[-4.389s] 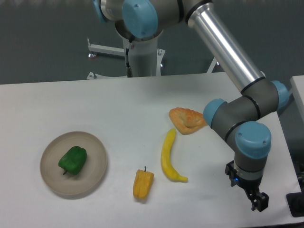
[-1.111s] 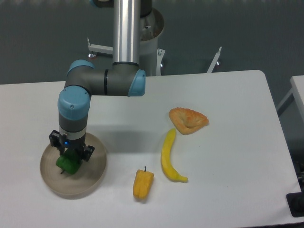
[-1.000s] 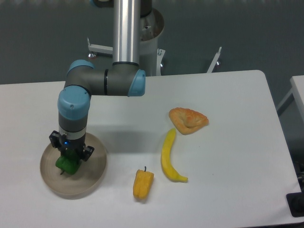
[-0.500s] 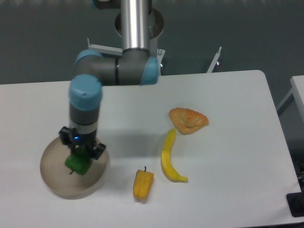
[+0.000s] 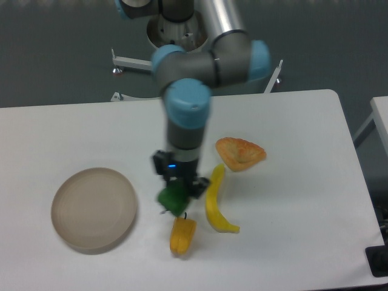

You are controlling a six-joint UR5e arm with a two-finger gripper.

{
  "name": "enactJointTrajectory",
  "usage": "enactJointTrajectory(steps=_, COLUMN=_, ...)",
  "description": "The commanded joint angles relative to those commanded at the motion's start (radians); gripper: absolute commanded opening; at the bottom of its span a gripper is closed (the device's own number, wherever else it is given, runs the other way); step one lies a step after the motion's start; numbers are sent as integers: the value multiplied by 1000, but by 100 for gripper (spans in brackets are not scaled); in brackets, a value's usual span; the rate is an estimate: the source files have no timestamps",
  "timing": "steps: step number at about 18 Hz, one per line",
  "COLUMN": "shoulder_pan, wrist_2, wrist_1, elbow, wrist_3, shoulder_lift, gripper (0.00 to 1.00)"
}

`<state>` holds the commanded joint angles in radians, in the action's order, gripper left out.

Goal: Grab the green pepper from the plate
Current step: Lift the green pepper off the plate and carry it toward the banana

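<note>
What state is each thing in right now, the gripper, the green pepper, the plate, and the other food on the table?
gripper: shut on the green pepper, above the table between plate and banana.
green pepper: held in the gripper, off the plate, high above the table.
plate: empty, flat on the table.
yellow pepper: lying on the table, untouched.
banana: lying on the table beside the gripper.
pastry: lying flat on the table.

The small glossy green pepper [image 5: 174, 200], lumpy and partly hidden from above, hangs well to the right of the round, shallow beige-tan plate [image 5: 94, 210], which lies flat on the left part of the white worktop [image 5: 291, 182] with nothing on it.
</note>
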<state>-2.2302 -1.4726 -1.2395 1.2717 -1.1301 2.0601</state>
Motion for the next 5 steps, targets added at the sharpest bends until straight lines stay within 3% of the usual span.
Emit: enactJointTrajectory(steps=5, shoulder_pan=-35, wrist_2=-2, wrist_1=12, elbow=-3, wrist_3=-50, shoulder_lift=5, gripper=32)
